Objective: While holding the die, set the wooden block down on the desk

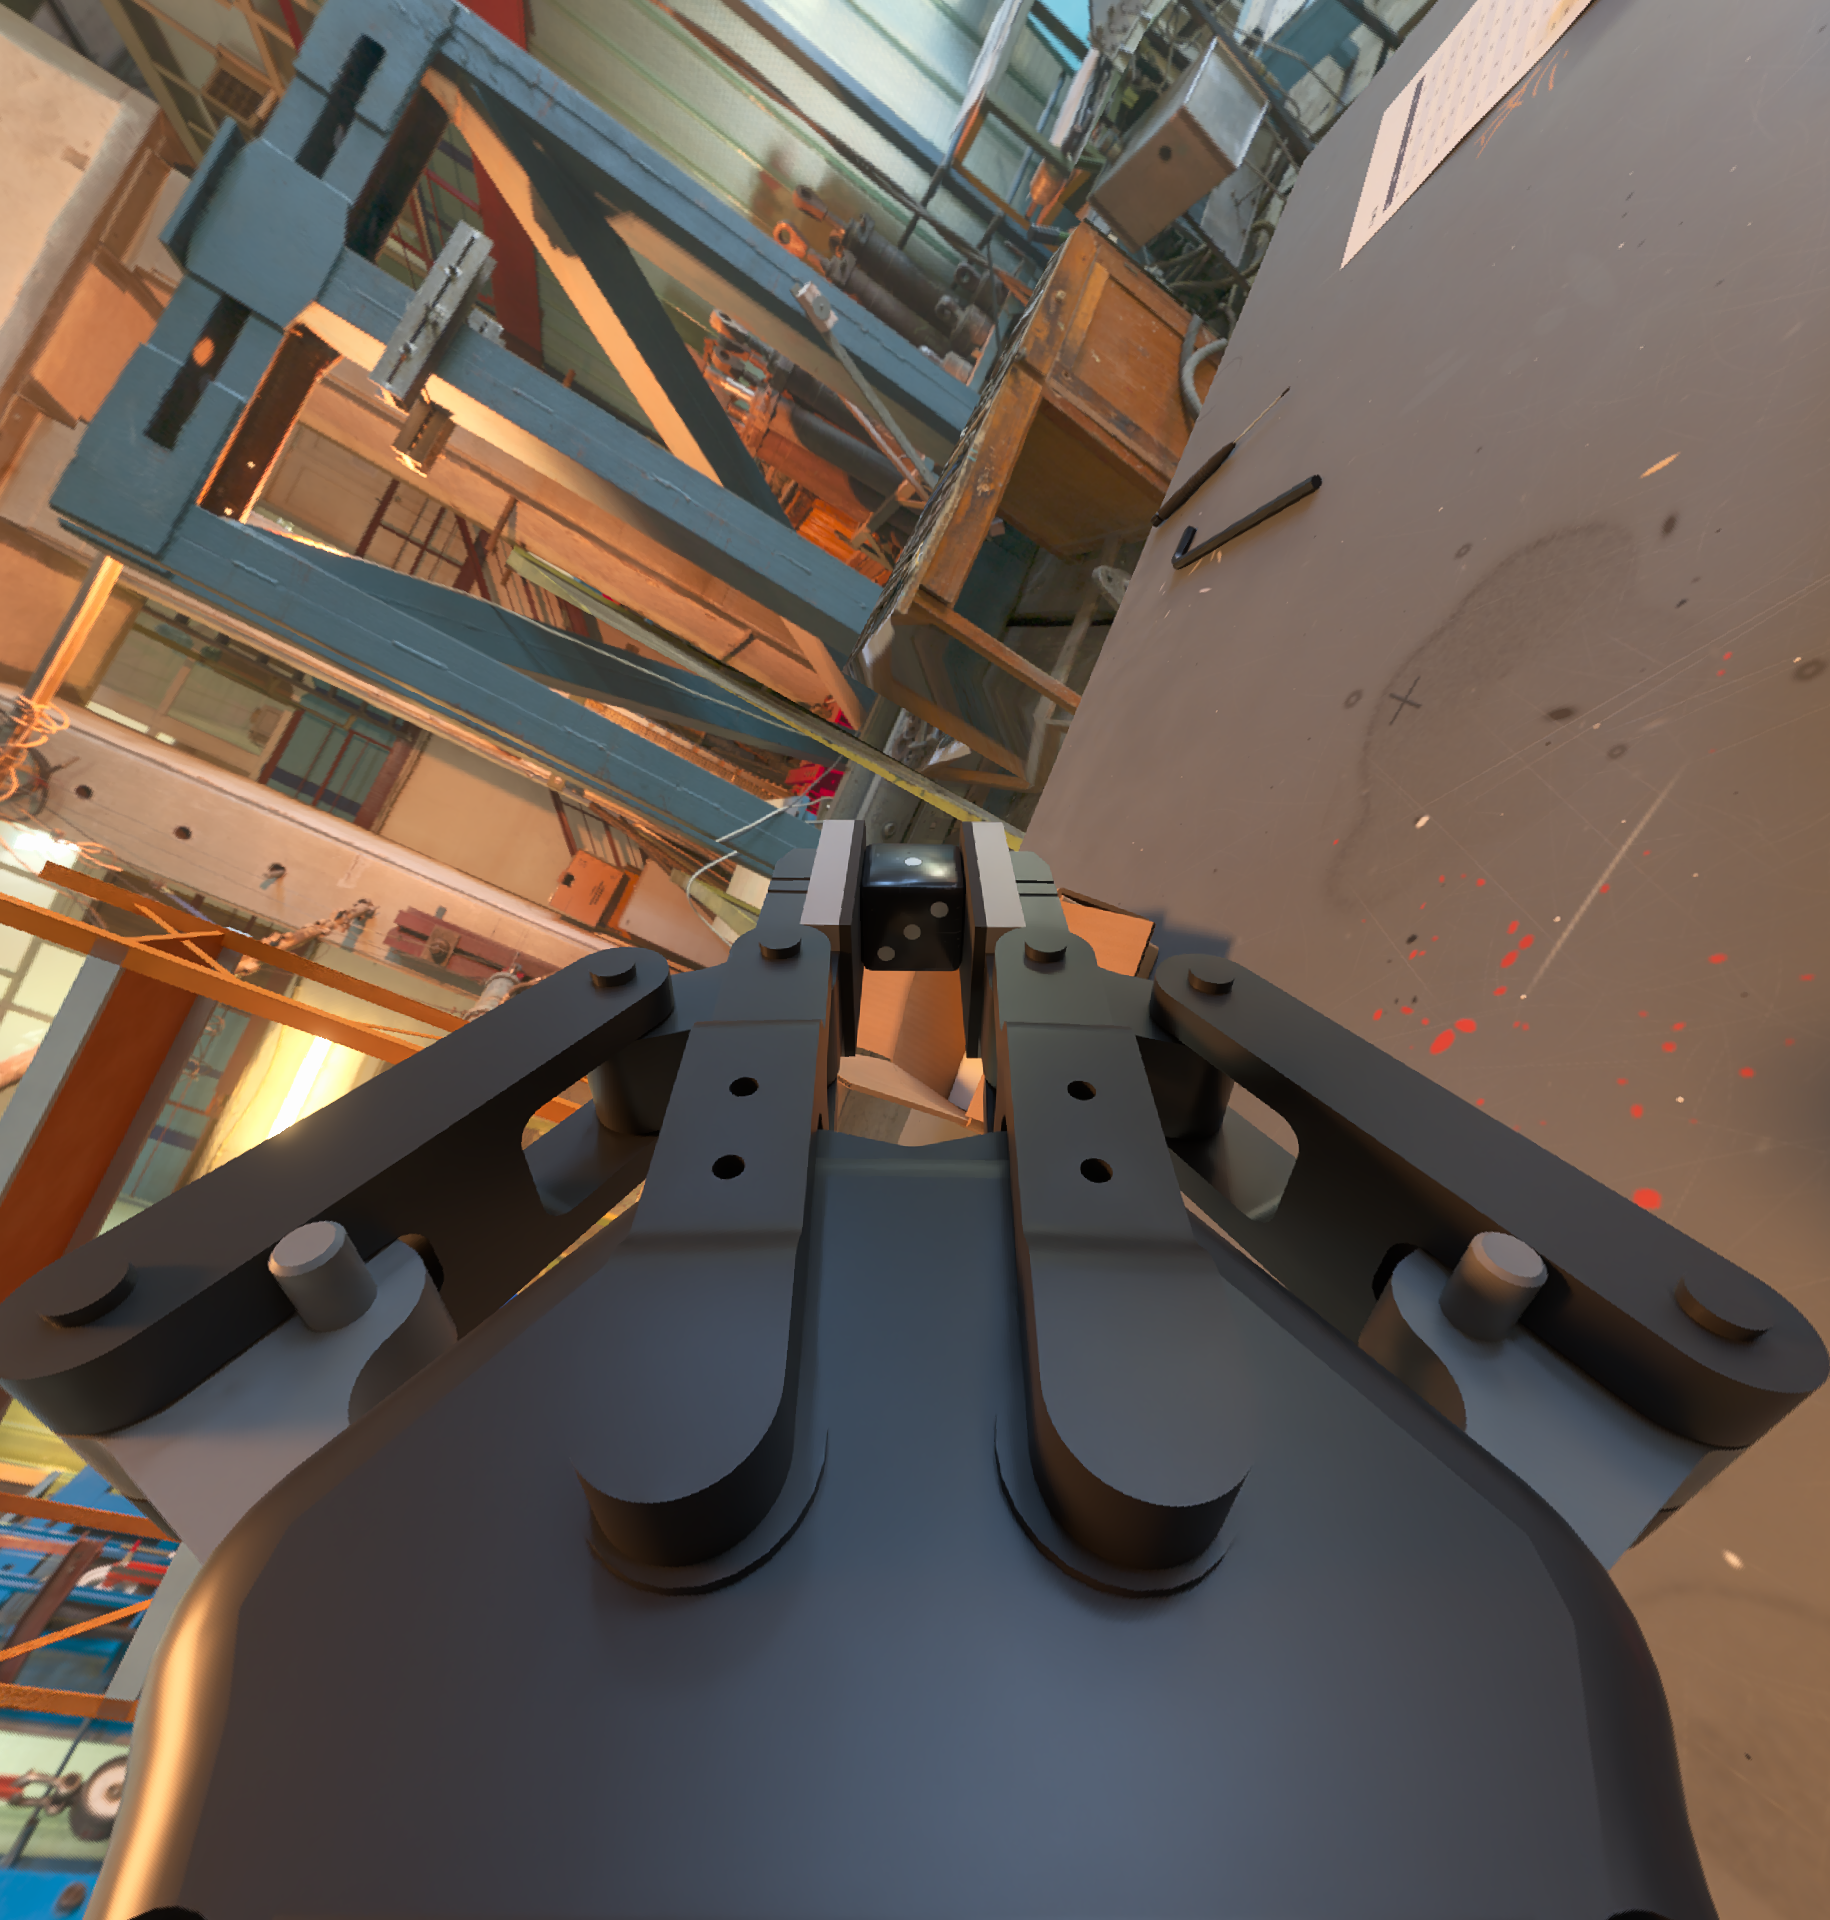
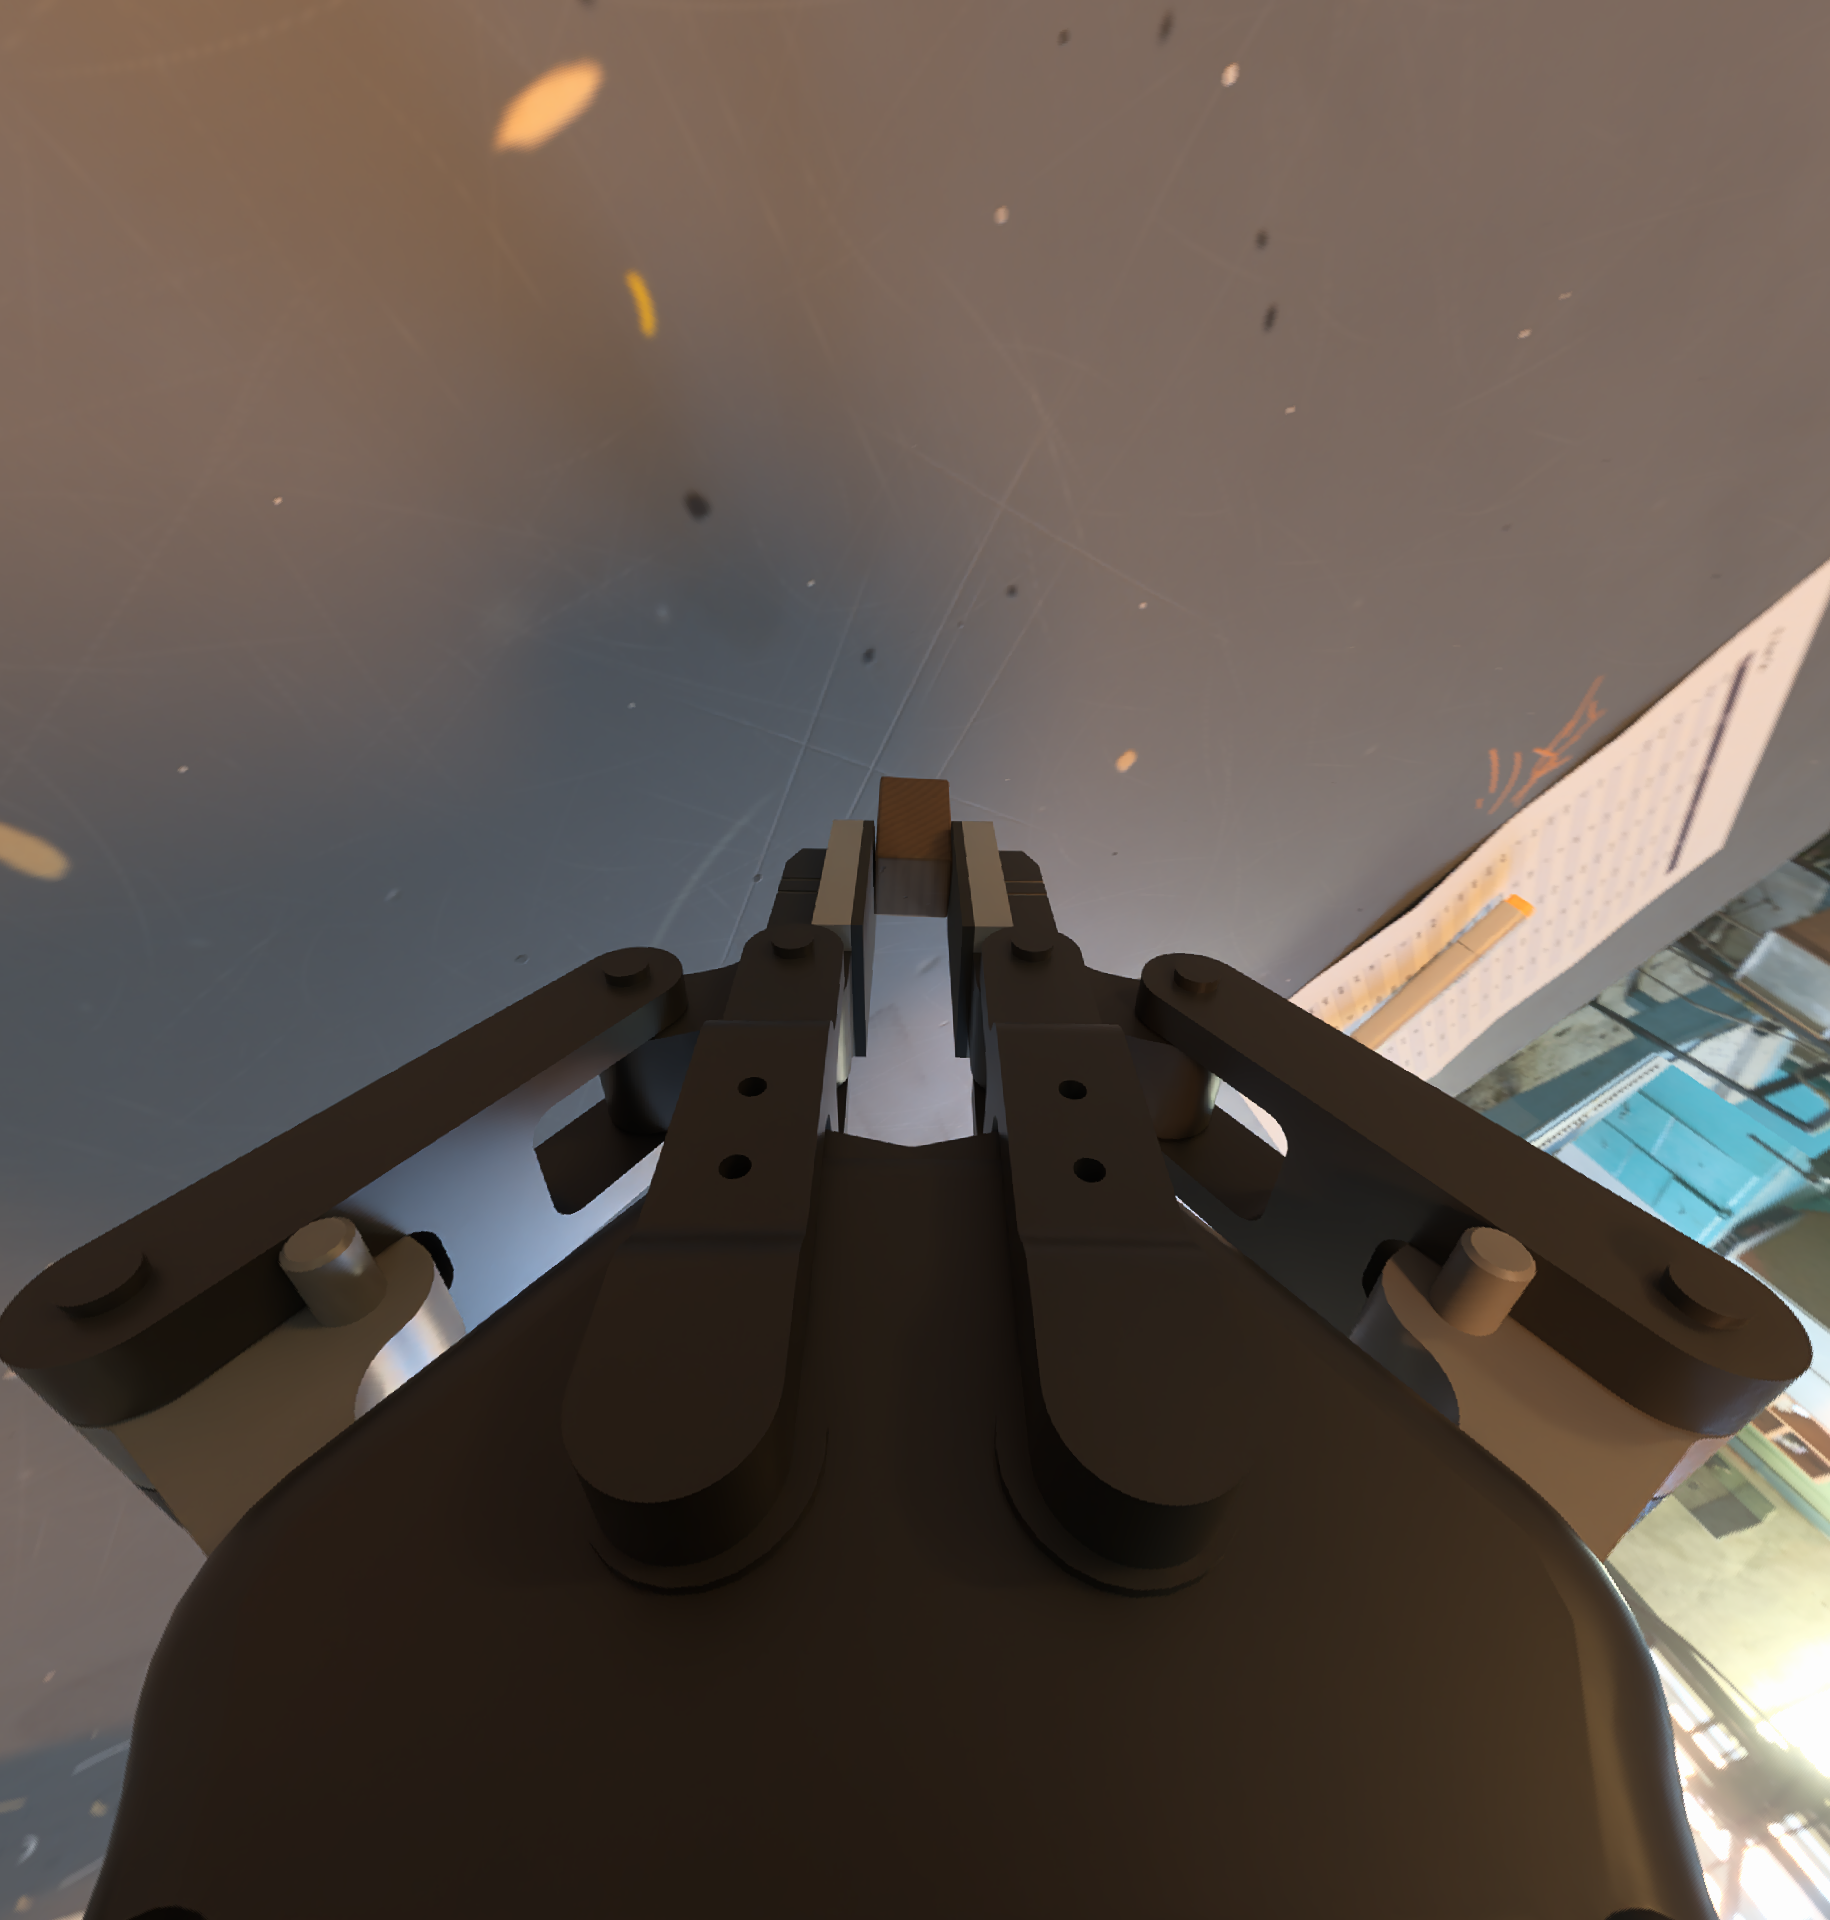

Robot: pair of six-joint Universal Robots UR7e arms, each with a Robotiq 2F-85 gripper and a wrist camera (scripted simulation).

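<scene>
Block (image 2: 912, 844), pinched in the right gripper (image 2: 912, 873), should go straight down flat onto bare desk (image 2: 890, 468) before those jaws part, while left gripper (image 1: 912, 883) keeps its jaws clamped on the die (image 1: 911, 907)

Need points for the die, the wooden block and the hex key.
die (image 1: 911, 920), left wrist view, its near pipped face.
wooden block (image 2: 913, 819), right wrist view, its lit orange face.
hex key (image 1: 1249, 520), left wrist view, middle of its long arm.

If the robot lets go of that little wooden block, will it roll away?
Probably not: the wooden block has flat faces and square edges, so it should sit still. It looks stiff and likely light, pinched by the right hand.
</scene>
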